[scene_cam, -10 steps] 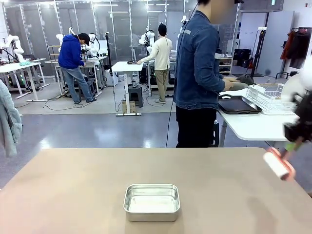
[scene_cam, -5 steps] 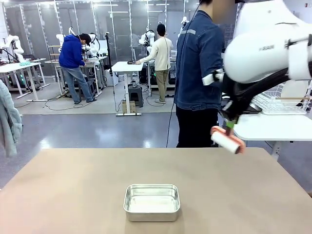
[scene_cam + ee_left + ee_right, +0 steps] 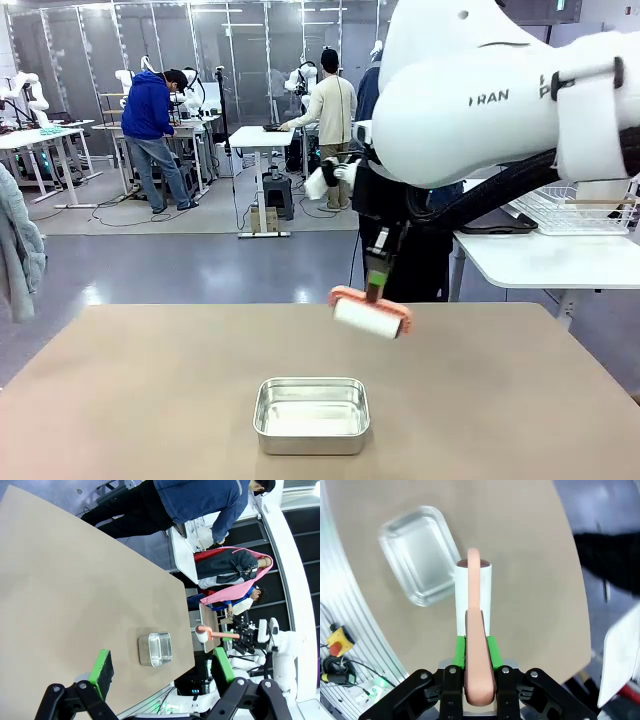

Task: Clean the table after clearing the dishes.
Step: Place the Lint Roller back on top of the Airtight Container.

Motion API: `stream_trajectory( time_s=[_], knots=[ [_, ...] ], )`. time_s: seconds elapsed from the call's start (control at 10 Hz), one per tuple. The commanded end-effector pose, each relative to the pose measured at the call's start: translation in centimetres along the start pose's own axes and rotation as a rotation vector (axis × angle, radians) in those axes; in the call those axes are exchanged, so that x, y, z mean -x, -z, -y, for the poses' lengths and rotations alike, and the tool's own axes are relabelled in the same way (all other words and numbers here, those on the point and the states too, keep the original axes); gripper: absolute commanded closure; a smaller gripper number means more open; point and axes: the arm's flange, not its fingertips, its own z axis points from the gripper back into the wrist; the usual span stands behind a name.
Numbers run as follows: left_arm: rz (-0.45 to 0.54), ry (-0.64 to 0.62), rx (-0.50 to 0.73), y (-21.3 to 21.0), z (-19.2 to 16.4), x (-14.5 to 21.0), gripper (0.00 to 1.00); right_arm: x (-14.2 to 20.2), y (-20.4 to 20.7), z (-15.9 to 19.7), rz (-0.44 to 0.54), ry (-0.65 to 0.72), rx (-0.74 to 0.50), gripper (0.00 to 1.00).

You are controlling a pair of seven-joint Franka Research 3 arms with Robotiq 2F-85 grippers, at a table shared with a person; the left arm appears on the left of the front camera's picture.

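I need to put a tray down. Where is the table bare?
The table is bare left and right of the steel pan. It is tight only above the pan, where the right pincer holds the lint roller.

The table [image 3: 130, 400] has a plain matte beige-brown top with a straight far edge, and it lies flat below the right gripper [image 3: 475, 652]. That gripper's green pads are clamped on the salmon handle of a lint roller [image 3: 368, 315], whose white roll hangs well above the tabletop, beyond and to the right of a square steel pan [image 3: 311, 414] standing on the table's near middle.
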Motion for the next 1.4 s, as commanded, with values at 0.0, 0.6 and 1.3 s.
stream_trajectory(
  time_s=[0.0, 0.6, 1.3],
  knots=[
    [0.001, -0.015, 0.009, -0.3, 0.4, 0.1, 0.0, -0.1, -0.2, -1.8, 0.016, -0.158, -0.056, 0.79],
    [0.001, -0.015, 0.009, -0.3, 0.4, 0.1, 0.0, -4.8, 2.4, -5.5, -0.011, -0.35, -0.092, 0.79],
    [0.001, -0.015, 0.009, -0.3, 0.4, 0.1, 0.0, -6.9, 6.9, -1.9, -0.053, -0.419, -0.227, 0.79]
  ],
)
